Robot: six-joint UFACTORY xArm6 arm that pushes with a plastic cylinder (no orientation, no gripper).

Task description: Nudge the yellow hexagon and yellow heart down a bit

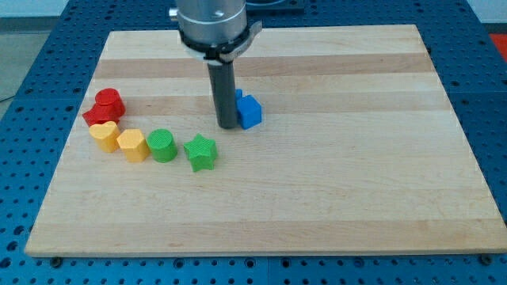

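Surroundings: blue perforated base (32, 119) all round, pale wooden desk (333, 182) on top of it, wood grain running left-right.
Arm: grey cylindrical housing (214, 24) at the view's top, dark rod (225, 91) hanging straight down from it.
Tip (227, 126): on the desk just left of the blue block, looks touching or nearly so; cannot tell for sure. Well to the upper right of the yellow pair.
Hand: none fitted, only the rod, so no apart/together state to tell.
Blue block (249, 111): centre of desk, rod covers its left part; shape not clear.
Yellow heart (133, 144): left side of desk, in the lower row, touching the yellow hexagon on its right.
Yellow hexagon (104, 134): second from left in the row, between the yellow heart and the green cylinder. Shape hard to make out.
Red blocks (105, 107): two, packed together at the view's left; upper one rounded, lower one's shape unclear.
Green cylinder (162, 145): round ribbed top, between yellow hexagon and green star.
Green star (200, 152): right end of the row, small gap from the cylinder, below-left of the tip.
Row layout: yellow, yellow, green, green, in a shallow arc sloping to the view's lower right.
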